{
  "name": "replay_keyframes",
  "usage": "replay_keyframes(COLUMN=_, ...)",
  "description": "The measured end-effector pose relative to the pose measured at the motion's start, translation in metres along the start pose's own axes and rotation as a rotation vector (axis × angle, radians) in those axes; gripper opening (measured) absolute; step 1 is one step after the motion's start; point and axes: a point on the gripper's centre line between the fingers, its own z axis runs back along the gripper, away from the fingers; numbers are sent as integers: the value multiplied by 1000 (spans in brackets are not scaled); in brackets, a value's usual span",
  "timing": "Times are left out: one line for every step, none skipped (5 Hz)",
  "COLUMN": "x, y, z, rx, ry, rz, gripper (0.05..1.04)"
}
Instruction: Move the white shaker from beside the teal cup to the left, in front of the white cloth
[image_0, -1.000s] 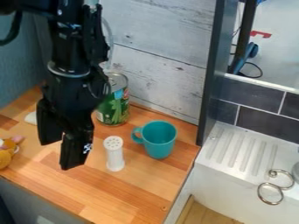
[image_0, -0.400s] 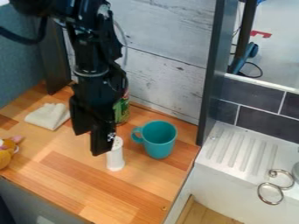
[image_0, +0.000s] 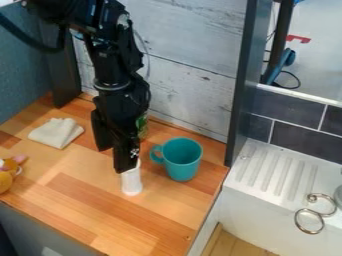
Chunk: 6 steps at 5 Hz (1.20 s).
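Observation:
The black gripper (image_0: 113, 159) hangs over the wooden counter, its two fingers apart and open, with nothing seen between them. Its right finger covers the top of a white shaker (image_0: 132, 184) that stands upright; whether they touch, I cannot tell. To the shaker's right stands a teal mug (image_0: 182, 161), upright, its handle towards the gripper. A green can (image_0: 142, 126) is mostly hidden behind the gripper. A cream cloth (image_0: 56, 133) lies folded to the left.
An orange-yellow toy (image_0: 7, 176) is at the counter's left edge. A whitewashed plank wall (image_0: 190, 95) backs the wooden counter (image_0: 100, 212). A dark upright post (image_0: 242, 85) separates it from a white sink (image_0: 267, 175) with metal rings on the right.
The gripper has moved right and somewhat towards the back, bringing it over the shaker's top. It now covers most of the can and has uncovered the cloth. The shaker and mug have stayed put.

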Motion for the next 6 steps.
replay_keyframes(x=5, y=1, z=-9, rx=-21, ry=18, rz=-5, gripper=998)
replay_keyframes(x=8, y=0, z=-14, rx=-38, ry=33, rz=-15, gripper=998)
replay_keyframes(x=9, y=-10, z=-14, rx=-49, ry=56, rz=-35, gripper=998)
replay_keyframes(x=12, y=-10, z=-24, rx=-56, ry=92, rz=-30, gripper=998)
replay_keyframes(x=13, y=-4, z=-35, rx=-46, ry=128, rz=-15, gripper=982)
replay_keyframes(x=15, y=-1, z=-39, rx=-31, ry=139, rz=25, gripper=869)
